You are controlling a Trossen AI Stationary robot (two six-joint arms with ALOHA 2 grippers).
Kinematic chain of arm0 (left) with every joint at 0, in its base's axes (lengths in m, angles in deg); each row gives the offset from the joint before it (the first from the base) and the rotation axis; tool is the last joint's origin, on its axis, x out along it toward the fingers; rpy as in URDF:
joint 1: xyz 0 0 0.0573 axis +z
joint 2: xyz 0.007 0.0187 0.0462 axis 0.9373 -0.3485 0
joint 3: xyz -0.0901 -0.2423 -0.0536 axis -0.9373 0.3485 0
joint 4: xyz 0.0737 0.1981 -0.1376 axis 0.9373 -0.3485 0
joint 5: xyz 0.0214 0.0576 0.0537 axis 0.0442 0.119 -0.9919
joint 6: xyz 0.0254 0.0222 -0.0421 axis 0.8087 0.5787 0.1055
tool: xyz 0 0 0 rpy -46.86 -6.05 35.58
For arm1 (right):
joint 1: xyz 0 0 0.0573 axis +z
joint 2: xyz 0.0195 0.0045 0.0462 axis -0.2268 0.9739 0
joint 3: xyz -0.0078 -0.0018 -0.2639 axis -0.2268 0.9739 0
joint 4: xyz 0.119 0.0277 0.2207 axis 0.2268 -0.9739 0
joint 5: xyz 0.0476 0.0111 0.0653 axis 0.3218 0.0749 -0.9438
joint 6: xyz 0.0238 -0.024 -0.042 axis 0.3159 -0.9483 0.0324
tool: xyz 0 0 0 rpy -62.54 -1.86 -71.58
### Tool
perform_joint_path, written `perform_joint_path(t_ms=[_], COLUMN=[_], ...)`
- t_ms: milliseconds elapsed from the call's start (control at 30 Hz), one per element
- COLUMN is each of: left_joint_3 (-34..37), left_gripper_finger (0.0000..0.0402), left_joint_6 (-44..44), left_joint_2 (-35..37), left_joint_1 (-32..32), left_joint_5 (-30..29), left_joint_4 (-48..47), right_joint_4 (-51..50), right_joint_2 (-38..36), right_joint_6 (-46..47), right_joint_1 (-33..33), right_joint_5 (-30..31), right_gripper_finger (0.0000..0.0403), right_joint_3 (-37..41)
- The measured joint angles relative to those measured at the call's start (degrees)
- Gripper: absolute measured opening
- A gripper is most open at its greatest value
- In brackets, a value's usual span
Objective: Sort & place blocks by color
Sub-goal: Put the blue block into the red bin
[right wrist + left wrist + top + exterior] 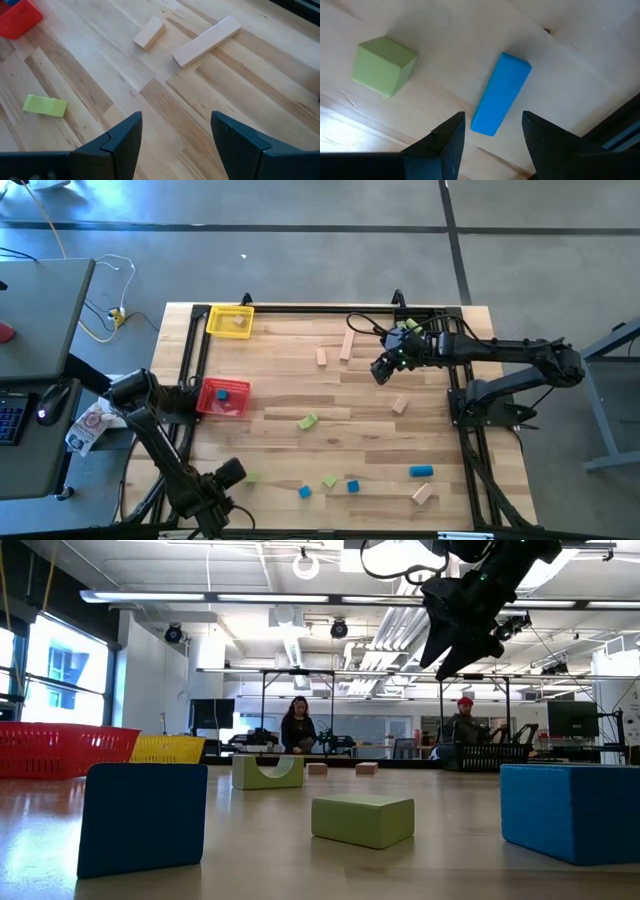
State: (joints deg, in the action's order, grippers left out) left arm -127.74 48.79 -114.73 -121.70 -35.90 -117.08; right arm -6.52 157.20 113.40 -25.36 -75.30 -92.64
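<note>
My left gripper (493,118) is open at the table's near-left corner (228,473). Its fingers hover a little above a blue bar (500,93) that lies flat on the table, and they do not touch it. A light green cube (383,66) sits beside the bar. My right gripper (176,118) is open and raised above the far-centre of the table (385,368), holding nothing. Below it lie a short tan block (149,33), a long tan bar (206,41) and a green block (45,105). More blue (421,471), green (307,421) and tan (423,494) blocks are scattered about.
A red bin (224,396) with a blue block in it and a yellow bin (230,321) with a tan block in it stand at the table's left side. A black frame runs along the table's edges (470,440). In the low view, two people show in the room behind.
</note>
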Motion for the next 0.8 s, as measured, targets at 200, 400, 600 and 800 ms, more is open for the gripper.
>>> perform_joint_path(t_ms=[200, 400, 600, 800], left_joint_3=[0.0, 0.0, 0.0, 0.0], left_gripper_finger=[0.0184, 0.0184, 0.0184, 0.0184], left_joint_6=[3.6, 5.8, 5.8, 5.3], left_joint_2=[0.0, 0.0, -1.5, -5.2], left_joint_1=[0.0, 0.0, 0.4, 0.4], left_joint_5=[0.0, 0.0, 0.0, 0.2], left_joint_4=[0.2, 0.3, 1.2, 0.8], right_joint_4=[0.0, 0.0, 0.0, 0.0], right_joint_2=[0.0, 0.0, 0.0, 0.0], right_joint_6=[-0.1, 0.5, 0.5, 0.5], right_joint_1=[0.0, 0.0, 0.0, 0.0], right_joint_5=[0.0, 0.0, 0.0, 0.0], right_gripper_finger=[0.0222, 0.0222, 0.0222, 0.0222], right_joint_3=[0.0, 0.0, 0.0, 0.0])
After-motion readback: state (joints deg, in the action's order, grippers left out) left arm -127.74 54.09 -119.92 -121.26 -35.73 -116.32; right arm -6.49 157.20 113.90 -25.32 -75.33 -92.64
